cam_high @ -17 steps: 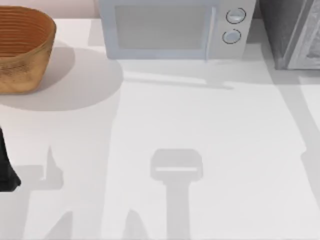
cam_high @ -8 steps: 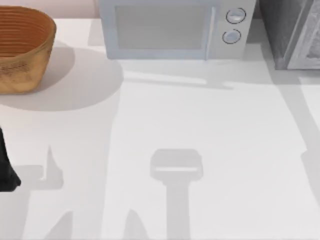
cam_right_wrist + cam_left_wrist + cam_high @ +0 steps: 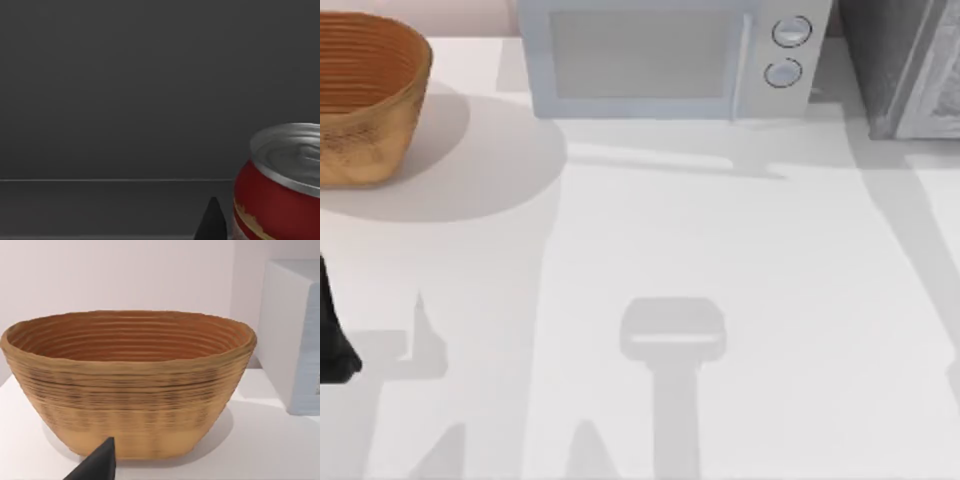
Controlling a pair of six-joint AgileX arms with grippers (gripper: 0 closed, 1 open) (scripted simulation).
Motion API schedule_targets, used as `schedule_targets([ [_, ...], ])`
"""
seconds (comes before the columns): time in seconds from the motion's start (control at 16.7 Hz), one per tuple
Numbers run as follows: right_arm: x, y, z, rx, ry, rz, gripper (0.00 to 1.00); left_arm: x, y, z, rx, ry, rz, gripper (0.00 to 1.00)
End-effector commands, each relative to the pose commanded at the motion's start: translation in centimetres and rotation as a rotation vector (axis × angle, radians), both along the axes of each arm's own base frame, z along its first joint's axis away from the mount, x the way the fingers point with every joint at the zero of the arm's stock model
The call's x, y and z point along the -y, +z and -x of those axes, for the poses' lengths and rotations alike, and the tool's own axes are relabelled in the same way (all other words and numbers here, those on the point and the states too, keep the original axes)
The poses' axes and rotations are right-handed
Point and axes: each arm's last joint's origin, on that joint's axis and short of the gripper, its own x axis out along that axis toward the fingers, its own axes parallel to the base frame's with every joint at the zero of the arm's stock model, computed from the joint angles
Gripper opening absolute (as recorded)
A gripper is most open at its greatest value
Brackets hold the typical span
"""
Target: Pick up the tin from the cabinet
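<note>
Surface: one white table (image 3: 740, 260), matte, crossed by soft grey shadows, with a pale wall behind it at the far edge. The middle and near parts of the top lie bare from left to right, giving wide open room for movement.

Items on the table, counted:
- One woven brown basket (image 3: 365, 95), far left corner, oval and upright, its ribbed inside facing up; in the left wrist view the basket (image 3: 127, 385) stands just ahead of the camera with a strip of bare table around its foot.
- One white microwave (image 3: 665, 55), far edge near the middle, door shut, with two round knobs (image 3: 786, 52) stacked on its right panel. A gap of bare table separates it from the basket.
- One dark grey cabinet (image 3: 900, 65), far right corner, just beside the microwave and cut by the right edge of the top view.
- One tin (image 3: 282, 185), red with a silvery top, upright on a dark shelf inside the cabinet, a dark back wall behind it.

Arms, two:
- Left arm (image 3: 332, 330): dark mass at the left edge, nearer than the basket, well apart from it. One dark fingertip of the left gripper (image 3: 97, 465) pokes up before the basket; whether its claw is spread or pressed together cannot be told.
- Right gripper (image 3: 212, 220): inside the cabinet, one dark fingertip just beside the tin; contact and the claw's state cannot be told
</note>
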Motion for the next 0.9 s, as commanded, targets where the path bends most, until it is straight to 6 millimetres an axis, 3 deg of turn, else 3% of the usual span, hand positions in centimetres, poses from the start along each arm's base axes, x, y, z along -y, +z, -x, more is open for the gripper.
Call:
schedule_targets([
  [0.24,0.3,2.1,7.6,0.006,0.001,-0.002,0.0,0.0,0.0,0.0,0.0,0.0,0.0,1.0],
  [0.36,0.5,2.3,9.7,0.0,0.001,-0.001,0.0,0.0,0.0,0.0,0.0,0.0,0.0,1.0],
  [0.9,1.1,1.8,10.8,0.008,-0.003,-0.004,0.0,0.0,0.0,0.0,0.0,0.0,0.0,1.0],
])
